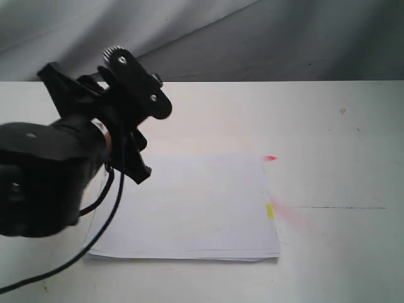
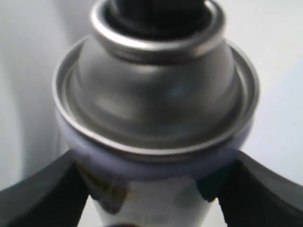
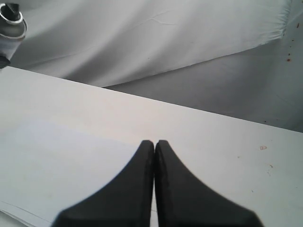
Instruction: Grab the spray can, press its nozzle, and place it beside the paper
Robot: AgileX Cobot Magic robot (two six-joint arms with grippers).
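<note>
The spray can (image 2: 156,94) fills the left wrist view, with its silver domed shoulder, lilac rim and pale label. Its black nozzle (image 2: 156,12) sits at the frame's edge. My left gripper (image 2: 154,176) is shut on the can body just below the shoulder, one black finger (image 2: 38,198) on each side. In the exterior view the left gripper (image 1: 117,123) hangs over the paper's left end and hides nearly all of the can. The paper (image 1: 189,202) lies flat with a yellow tab (image 1: 270,211) and a red mark (image 1: 270,158). My right gripper (image 3: 155,143) is shut and empty clear of the paper (image 3: 52,165); the spray can (image 3: 12,26) shows far off.
The white table (image 1: 328,139) stretches to the right of the paper, with a faint pink stain (image 1: 293,214) beside the yellow tab. A grey cloth backdrop (image 1: 252,38) rises behind the table's far edge. A black cable (image 1: 95,237) droops from the left arm over the paper's near left corner.
</note>
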